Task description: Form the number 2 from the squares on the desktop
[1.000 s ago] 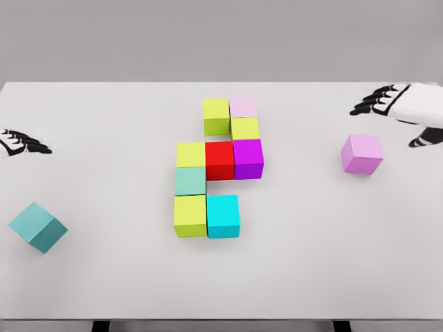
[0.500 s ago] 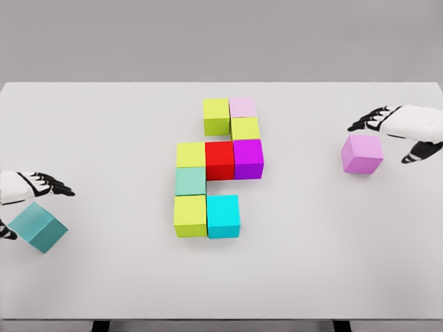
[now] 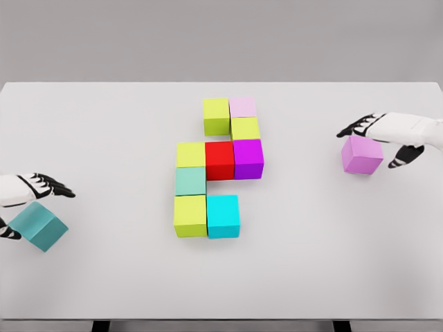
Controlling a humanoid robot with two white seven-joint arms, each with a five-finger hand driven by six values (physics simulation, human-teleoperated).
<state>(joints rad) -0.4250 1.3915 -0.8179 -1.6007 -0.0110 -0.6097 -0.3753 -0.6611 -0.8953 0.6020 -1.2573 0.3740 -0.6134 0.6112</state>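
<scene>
A pale grey worktop (image 3: pixel 104 124) stretches below a plain grey wall, with a cluster of coloured cubes at its centre. At the top of the cluster, a lime cube (image 3: pixel 216 115) sits beside a pale pink cube (image 3: pixel 242 106), with a second lime cube (image 3: pixel 245 128) just below the pink one. The middle row runs yellow-green cube (image 3: pixel 190 154), red cube (image 3: pixel 219 160), magenta cube (image 3: pixel 248 158), all touching. Under the yellow-green one sits a sea-green cube (image 3: pixel 190 181), then a third lime cube (image 3: pixel 190 215) with a cyan cube (image 3: pixel 223 216) against its right side.

Well apart at the lower left, a teal cube (image 3: pixel 39 226) lies turned at an angle; the left robot hand (image 3: pixel 21 200) straddles it, fingers spread above and thumb below, not visibly clamped. At the right, a lilac cube (image 3: pixel 362 154) rests on the worktop, the right robot hand (image 3: pixel 387 135) arched over it with fingers apart, thumb down its right side.
</scene>
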